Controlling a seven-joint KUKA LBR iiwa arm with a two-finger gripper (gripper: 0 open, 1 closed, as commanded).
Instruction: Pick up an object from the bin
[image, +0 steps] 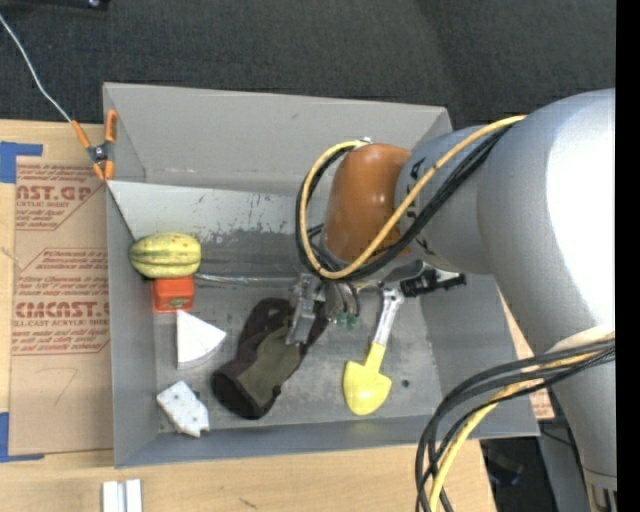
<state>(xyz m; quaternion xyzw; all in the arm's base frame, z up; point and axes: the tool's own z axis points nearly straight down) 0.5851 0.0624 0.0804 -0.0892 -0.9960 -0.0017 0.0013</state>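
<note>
Dark flooring lies beyond the far side of the grey metal bin (250, 140). The bin floor is bare sheet metal, scuffed and streaked, most heavily along the foot of the back wall behind the gripper (314, 316). The walls slope inward toward the floor.

The arm (545, 200) enters from the right of the camera view. An orange wrist cover (365, 205) sits directly above the gripper, with yellow and black cables (306, 215) looped around it.

The gripper is low in the bin, near the middle of the floor. It stands at the upper right end of a dark olive and black soft fabric piece (256, 368), shaped like a glove or sock, and appears to touch it. That piece runs from the gripper down and to the left. How far the gripper is spread, and whether it has hold of the fabric, cannot be told.

Just right of the gripper lies a yellow plastic scoop with a white handle (367, 386), handle end nearest the gripper and bowl toward the near wall.

Well to the left of the gripper:
- a yellow-green striped squash-shaped toy (165, 255) against the left wall;
- a small orange block (173, 293) touching it from below;
- a white wedge (198, 339) between the block and the fabric piece;
- a white perforated block (183, 408) in the near left corner.
</note>
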